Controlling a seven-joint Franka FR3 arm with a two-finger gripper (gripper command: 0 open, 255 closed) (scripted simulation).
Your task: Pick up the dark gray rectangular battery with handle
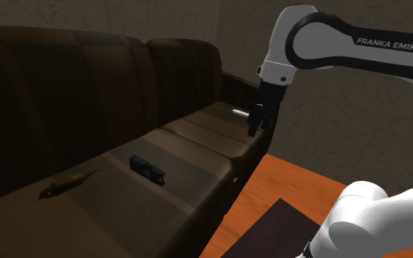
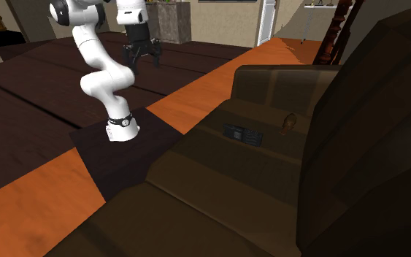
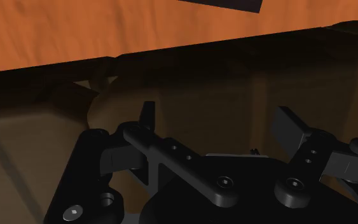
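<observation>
Claw (image 1: 258,123) first: I see it spread wide, pinching nothing, hanging by the sofa's (image 1: 197,135) end. From it, at eight o'clock in the shoulder view, the dark battery (image 1: 147,169) lies on a seat cushion, well apart. A brown object (image 1: 67,183) lies farther along, same bearing.

Handle on battery (image 1: 147,168) too small to resolve. Shoulder view's left edge cuts off sofa (image 1: 72,88). Seat's brown item (image 1: 67,183) unidentifiable.

"FRANKA EMIKA" on the white arm (image 1: 344,44)
</observation>
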